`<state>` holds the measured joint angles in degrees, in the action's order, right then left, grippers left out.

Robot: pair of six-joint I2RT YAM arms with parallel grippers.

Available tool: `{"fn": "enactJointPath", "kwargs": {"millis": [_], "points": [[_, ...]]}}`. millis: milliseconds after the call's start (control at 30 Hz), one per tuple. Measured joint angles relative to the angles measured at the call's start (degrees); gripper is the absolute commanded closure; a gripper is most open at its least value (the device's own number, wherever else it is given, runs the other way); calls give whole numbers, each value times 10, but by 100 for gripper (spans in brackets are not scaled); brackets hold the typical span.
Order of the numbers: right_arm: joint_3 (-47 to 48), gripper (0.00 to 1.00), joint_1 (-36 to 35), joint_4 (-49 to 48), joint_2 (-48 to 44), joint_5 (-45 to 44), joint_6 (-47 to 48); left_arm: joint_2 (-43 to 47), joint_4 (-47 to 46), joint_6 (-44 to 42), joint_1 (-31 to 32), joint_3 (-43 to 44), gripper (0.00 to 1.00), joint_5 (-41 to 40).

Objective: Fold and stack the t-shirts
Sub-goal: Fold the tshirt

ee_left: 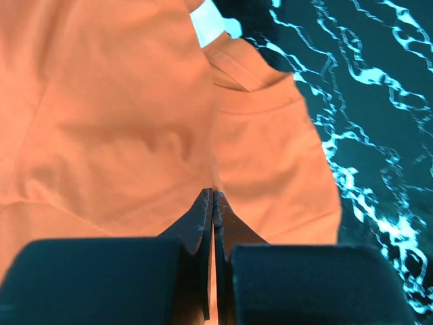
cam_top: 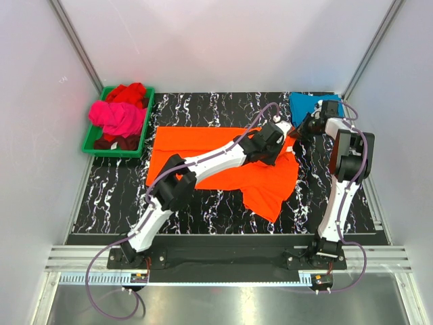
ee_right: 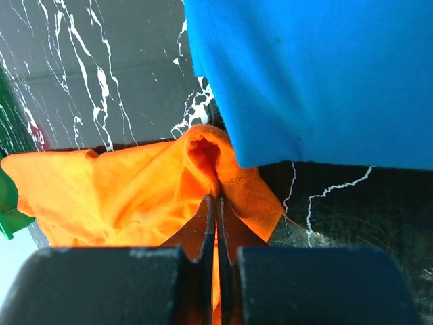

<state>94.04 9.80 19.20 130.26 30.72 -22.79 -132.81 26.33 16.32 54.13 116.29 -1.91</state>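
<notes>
An orange t-shirt (cam_top: 196, 141) lies spread on the black marbled table, its right part rumpled. Both grippers meet at its back right corner. My left gripper (cam_top: 287, 140) (ee_left: 213, 194) is shut, pinching the orange cloth just below the collar (ee_left: 238, 69). The jaws of my right gripper (cam_top: 298, 131) (ee_right: 218, 198) are shut on a raised fold of the same shirt (ee_right: 135, 189). A folded teal-blue t-shirt (cam_top: 304, 105) (ee_right: 318, 74) lies flat right behind that fold. Bunched in the green tray are a magenta-pink t-shirt (cam_top: 118, 116) and a red one (cam_top: 128, 91).
The green tray (cam_top: 108, 153) stands at the back left corner of the table. White walls close in the table (cam_top: 108, 196) at left, back and right. The left arm stretches diagonally over the orange shirt.
</notes>
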Motion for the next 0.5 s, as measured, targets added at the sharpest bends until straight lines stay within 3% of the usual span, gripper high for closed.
{"fn": "enactJointPath", "kwargs": {"millis": [500], "points": [[-28, 100, 12, 17, -57, 0, -1, 65, -13, 2, 6, -54, 100, 26]]}}
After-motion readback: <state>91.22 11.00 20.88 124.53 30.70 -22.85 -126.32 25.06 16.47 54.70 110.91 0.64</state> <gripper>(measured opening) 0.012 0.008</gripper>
